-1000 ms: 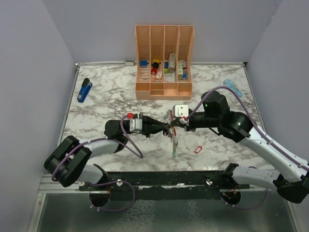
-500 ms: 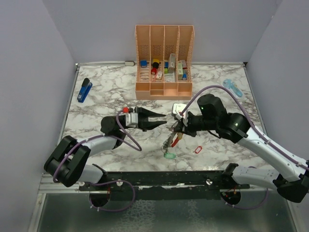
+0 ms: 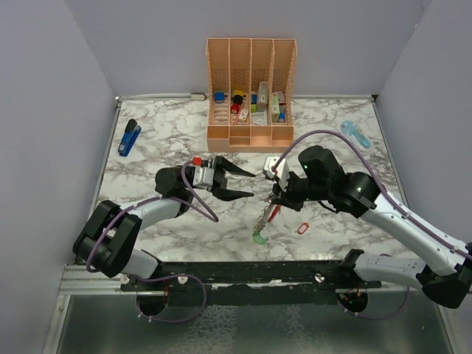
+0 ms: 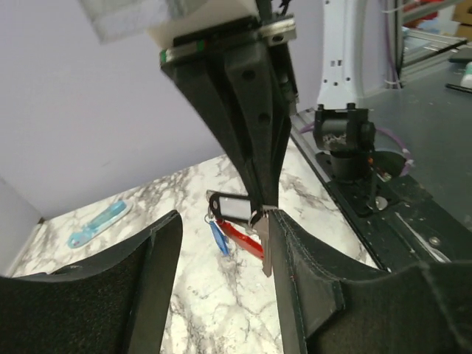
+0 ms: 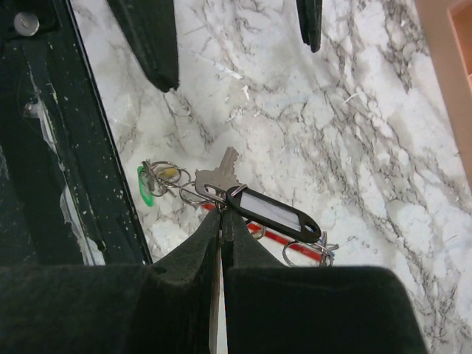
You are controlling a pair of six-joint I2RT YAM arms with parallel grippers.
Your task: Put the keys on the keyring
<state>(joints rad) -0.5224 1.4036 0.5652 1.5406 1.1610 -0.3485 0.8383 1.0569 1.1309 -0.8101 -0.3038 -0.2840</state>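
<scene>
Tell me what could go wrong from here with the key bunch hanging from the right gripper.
1. The right gripper pinches the key bunch only at its fingertips, beside the black tag, so it might slip or swing.
2. The green tag at the lower end hangs above the table and could snag if lowered and dragged.
3. The open left gripper is close; reaching in might knock the bunch.

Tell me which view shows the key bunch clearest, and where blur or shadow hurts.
Top external: even light, no glare, but the key bunch is tiny. Left wrist: the black tag is fairly sharp; the left fingers are dark and soft. Right wrist: clearest, tag and bunch crisp; the dark right fingers fill the bottom.
</scene>
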